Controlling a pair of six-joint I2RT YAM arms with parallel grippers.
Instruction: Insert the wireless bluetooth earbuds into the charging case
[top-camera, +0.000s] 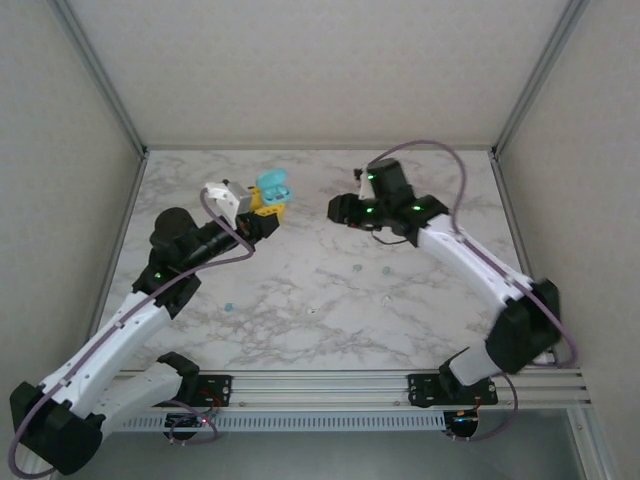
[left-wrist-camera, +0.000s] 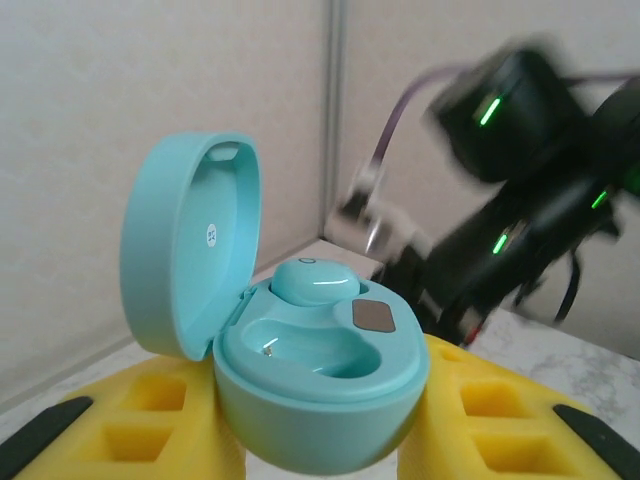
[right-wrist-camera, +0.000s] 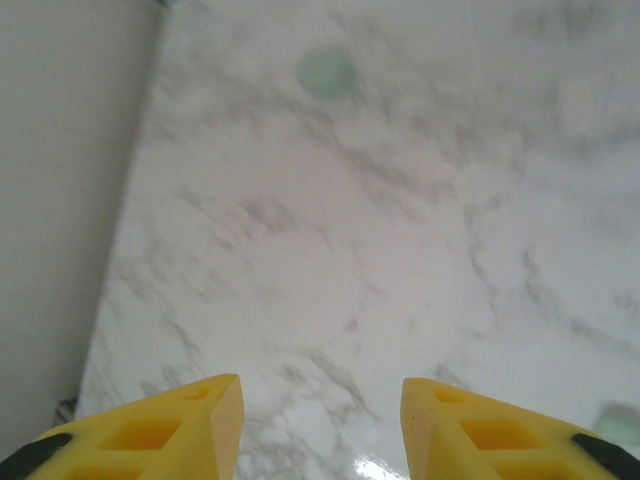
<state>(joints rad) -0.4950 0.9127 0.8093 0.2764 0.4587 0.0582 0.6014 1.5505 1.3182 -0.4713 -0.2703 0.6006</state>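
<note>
My left gripper (top-camera: 262, 207) is shut on the mint-green charging case (top-camera: 273, 188), holding it up over the far left of the table. The left wrist view has the case (left-wrist-camera: 320, 400) between my yellow fingers (left-wrist-camera: 500, 420), lid (left-wrist-camera: 190, 260) open to the left. One mint earbud (left-wrist-camera: 312, 280) sits in the far slot; the near slot (left-wrist-camera: 315, 350) is empty. My right gripper (top-camera: 342, 208) hovers just right of the case, open, nothing between its fingers (right-wrist-camera: 190, 425). Below it a blurred green reflection (right-wrist-camera: 325, 72) lies on the marble, and another at the frame's lower right.
The marble table (top-camera: 320, 330) is walled on three sides, with grey panels close to both grippers. A tiny loose bud lies at the table's front left. The right arm (left-wrist-camera: 520, 200) appears blurred behind the case in the left wrist view.
</note>
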